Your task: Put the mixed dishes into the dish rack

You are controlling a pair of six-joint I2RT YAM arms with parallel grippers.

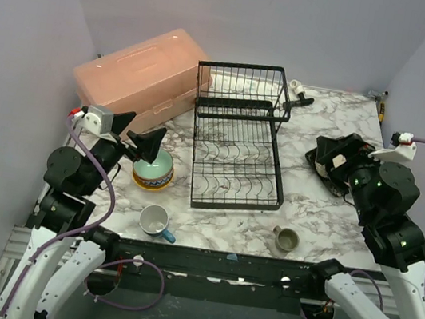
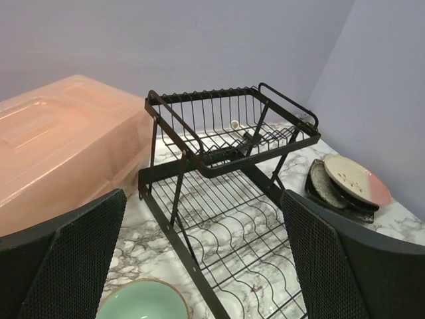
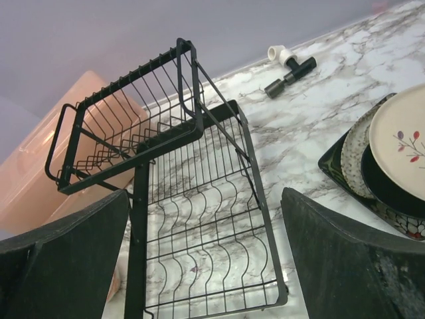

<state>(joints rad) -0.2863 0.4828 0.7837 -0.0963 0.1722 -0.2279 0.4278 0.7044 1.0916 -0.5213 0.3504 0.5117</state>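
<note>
The left arm (image 1: 72,178) and right arm (image 1: 388,212) have smooth white lower links and chunky black joint housings. A lilac-grey cable (image 1: 109,200) loops along each. Small green lights (image 1: 376,184) glow on the right arm's joints. On the left gripper (image 2: 202,196) the fingers (image 2: 73,266) are broad black wedges with a fine mesh texture. Those of the right gripper (image 3: 204,193) look scuffed and dusty.

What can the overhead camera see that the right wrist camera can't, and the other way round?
Only overhead: the white mug, olive mug and mint green bowl. Only right wrist: a clear look at the stacked plates, mostly hidden overhead beneath the right gripper. Both: the dish rack, pink box and pipe fitting.
</note>
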